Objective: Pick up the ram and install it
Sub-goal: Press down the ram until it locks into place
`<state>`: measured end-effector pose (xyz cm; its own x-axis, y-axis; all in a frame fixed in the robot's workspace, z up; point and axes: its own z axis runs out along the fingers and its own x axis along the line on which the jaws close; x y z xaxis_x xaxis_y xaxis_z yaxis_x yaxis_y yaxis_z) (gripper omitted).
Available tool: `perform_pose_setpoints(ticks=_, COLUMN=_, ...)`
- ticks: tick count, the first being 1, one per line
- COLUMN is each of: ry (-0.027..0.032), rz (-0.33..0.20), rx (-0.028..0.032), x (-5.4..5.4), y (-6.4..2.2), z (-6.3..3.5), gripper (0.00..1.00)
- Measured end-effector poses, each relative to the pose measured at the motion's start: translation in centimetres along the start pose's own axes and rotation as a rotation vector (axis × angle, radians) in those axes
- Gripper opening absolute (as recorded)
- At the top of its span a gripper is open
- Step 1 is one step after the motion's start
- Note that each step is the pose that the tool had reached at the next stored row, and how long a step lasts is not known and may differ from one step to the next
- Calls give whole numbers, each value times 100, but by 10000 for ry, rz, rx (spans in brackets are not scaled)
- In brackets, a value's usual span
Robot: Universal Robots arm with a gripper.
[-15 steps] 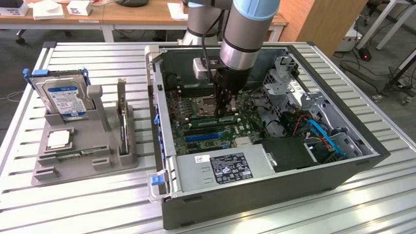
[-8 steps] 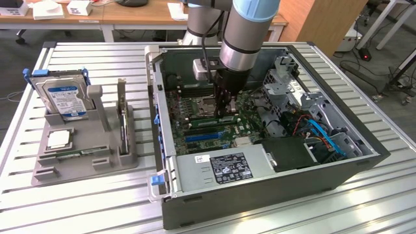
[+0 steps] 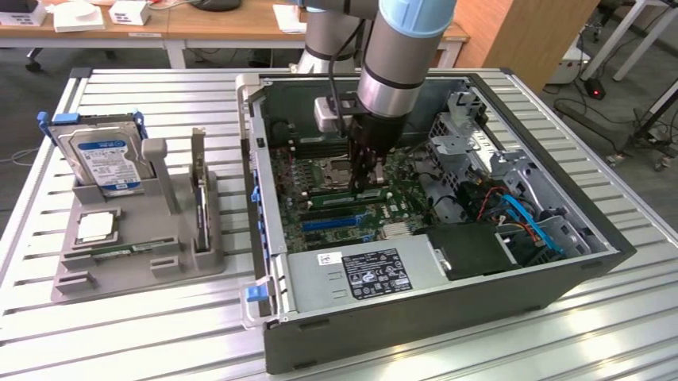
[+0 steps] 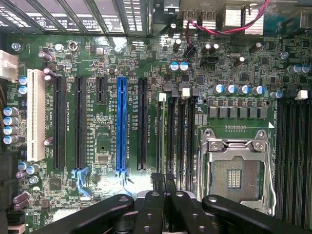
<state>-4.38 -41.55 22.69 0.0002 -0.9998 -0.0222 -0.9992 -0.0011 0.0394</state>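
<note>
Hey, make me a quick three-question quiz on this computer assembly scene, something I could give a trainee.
1. What colour is the label on the hard drive standing in the grey holder?
2. True or false: the processor socket on the motherboard has no chip in it.
3. Where is the gripper?
A) over the grey holder
B) inside the open computer case, over the motherboard
C) over the wooden desk

Key: 1 blue; 2 true; 3 B.
</note>
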Motion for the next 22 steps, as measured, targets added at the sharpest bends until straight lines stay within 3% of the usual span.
perform_pose_setpoints(ticks=22, ry=-9, rz=0, rx=0, x=1, y=-2, z=38, gripper=9)
